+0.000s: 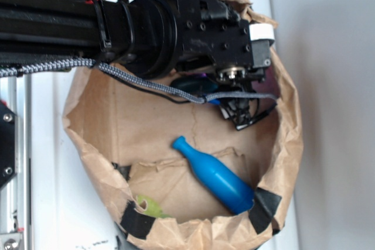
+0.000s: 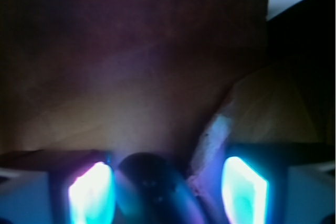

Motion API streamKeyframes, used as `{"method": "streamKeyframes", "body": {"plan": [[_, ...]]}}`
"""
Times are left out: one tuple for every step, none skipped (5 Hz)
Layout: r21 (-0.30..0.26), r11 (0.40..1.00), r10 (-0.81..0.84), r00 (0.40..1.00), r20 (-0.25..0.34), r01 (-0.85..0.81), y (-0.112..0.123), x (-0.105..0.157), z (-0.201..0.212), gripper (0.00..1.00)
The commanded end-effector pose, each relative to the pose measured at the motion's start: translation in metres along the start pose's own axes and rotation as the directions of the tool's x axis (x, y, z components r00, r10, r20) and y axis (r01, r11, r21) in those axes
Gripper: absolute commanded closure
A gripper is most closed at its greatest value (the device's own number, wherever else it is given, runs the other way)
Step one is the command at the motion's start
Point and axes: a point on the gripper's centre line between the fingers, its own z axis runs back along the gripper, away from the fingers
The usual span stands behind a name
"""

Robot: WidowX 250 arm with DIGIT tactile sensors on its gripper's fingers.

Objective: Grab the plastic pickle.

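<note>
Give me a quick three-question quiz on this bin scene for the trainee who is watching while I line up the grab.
1. True or false: the blue bottle lies on its side inside the paper bag.
2. In the wrist view, what sits between the lit pads of the claw? A: the blue bottle. B: the plastic pickle, dark and rounded. C: nothing.
3. Fill in: the claw's jaws stand ____ , not yet closed on anything.

Key: 1 true; 2 B; 3 open.
</note>
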Motion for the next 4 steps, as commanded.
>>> {"method": "streamKeyframes", "body": {"plan": [[-0.087,0.995,-0.038,0.995,0.093,0.046,0.007,-0.008,0.047,1.00],[-0.177,0.982,-0.046,0.994,0.103,0.064,0.014,-0.015,0.080,1.00],[-0.233,0.971,-0.041,0.995,0.091,0.061,0.018,-0.021,0.105,1.00],[-0.302,0.952,-0.042,0.997,0.065,0.060,0.020,-0.027,0.143,1.00]]}}
